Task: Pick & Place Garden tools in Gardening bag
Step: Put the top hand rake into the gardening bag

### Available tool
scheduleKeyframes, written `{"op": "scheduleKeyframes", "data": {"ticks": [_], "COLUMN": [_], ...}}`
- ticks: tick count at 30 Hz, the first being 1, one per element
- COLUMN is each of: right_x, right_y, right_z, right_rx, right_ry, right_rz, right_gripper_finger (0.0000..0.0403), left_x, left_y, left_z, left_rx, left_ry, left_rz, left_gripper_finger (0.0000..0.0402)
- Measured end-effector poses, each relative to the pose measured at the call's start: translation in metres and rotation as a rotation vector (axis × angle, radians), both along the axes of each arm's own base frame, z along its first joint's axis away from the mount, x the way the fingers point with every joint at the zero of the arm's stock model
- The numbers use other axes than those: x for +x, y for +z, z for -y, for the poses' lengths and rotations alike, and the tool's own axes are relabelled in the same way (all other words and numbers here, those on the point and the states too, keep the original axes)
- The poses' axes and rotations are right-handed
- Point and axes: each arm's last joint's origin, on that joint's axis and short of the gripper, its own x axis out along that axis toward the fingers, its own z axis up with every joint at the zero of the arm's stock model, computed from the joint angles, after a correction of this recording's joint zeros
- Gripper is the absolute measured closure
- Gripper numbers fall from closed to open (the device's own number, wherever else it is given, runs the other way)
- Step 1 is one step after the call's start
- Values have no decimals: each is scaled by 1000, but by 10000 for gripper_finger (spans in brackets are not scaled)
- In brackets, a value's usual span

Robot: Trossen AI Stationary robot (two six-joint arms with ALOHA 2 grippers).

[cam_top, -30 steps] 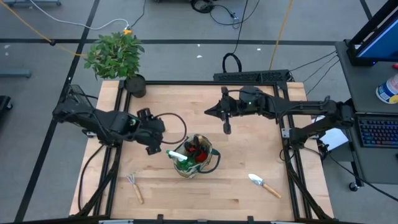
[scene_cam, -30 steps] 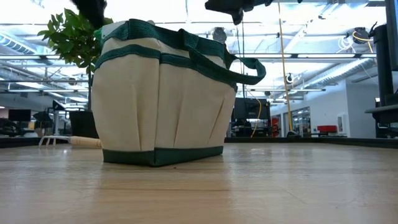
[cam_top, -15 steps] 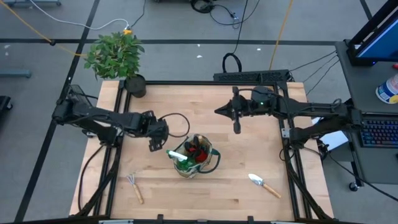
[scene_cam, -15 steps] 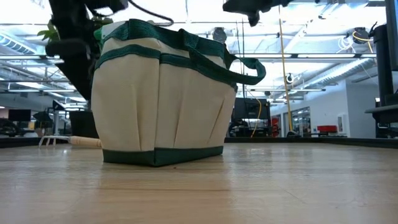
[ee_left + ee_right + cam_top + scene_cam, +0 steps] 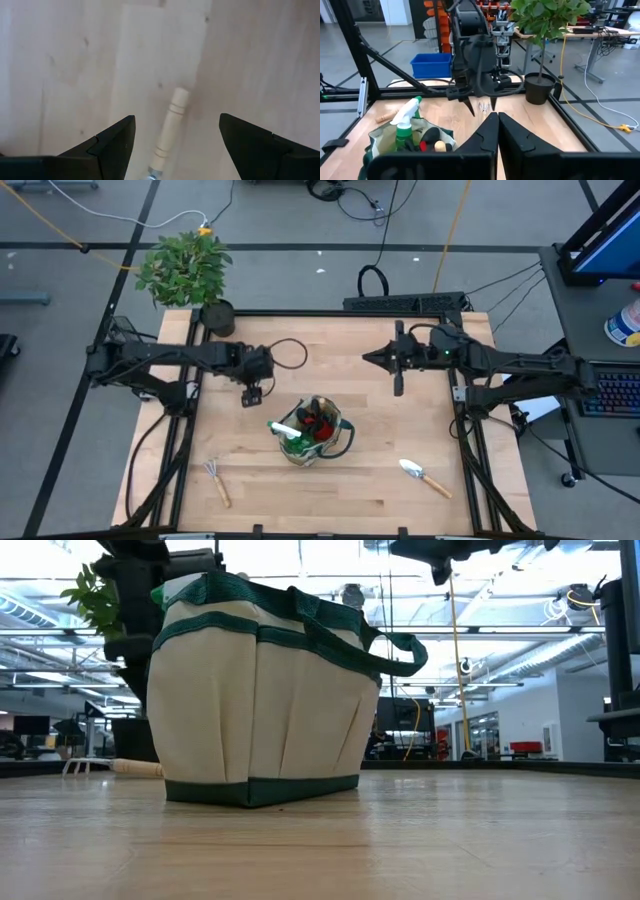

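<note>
The beige gardening bag [image 5: 335, 442] with green trim stands upright near the table's middle. It holds the green spray bottle [image 5: 288, 430] and red-and-black gloves [image 5: 320, 425]. A wooden-handled rake [image 5: 218, 480] lies on the table at the front left, and a trowel [image 5: 425, 477] at the front right. My left gripper [image 5: 250, 394] is open and empty, pointing down, just left of and beyond the bag. Its wrist view shows a wooden tool handle [image 5: 170, 127] on the table well below the fingers. My right gripper [image 5: 398, 387] is shut and empty, right of and beyond the bag.
A leafy plant in a black pot [image 5: 195, 275] stands at the table's far left corner. A black frame [image 5: 330, 313] runs along the table's edges. Bare wood lies between the bag and the trowel. Cables and a desk with a keyboard [image 5: 608, 392] lie off the table.
My left gripper has moved from the bag's left rim toward the table's far edge. My right gripper has moved steadily toward the table's right edge. The bag and the tools on the table have kept still.
</note>
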Motion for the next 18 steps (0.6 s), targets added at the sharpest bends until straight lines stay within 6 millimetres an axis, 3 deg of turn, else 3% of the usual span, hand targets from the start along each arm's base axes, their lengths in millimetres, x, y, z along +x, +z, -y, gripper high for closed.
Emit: {"op": "scheduleKeyframes", "data": {"ticks": [11, 18], "right_x": [-3, -3], "right_y": [2, 2], "right_z": [0, 0], "right_rx": [7, 6], "right_ry": [-1, 0], "right_rz": [10, 8], "right_gripper_finger": [403, 403], "left_x": [-1, 0], "left_y": [-1, -31], "left_z": [-16, -16], "left_rx": [20, -16], "left_ry": [-76, -105], "left_rz": [2, -39], "left_gripper_finger": [105, 105]}}
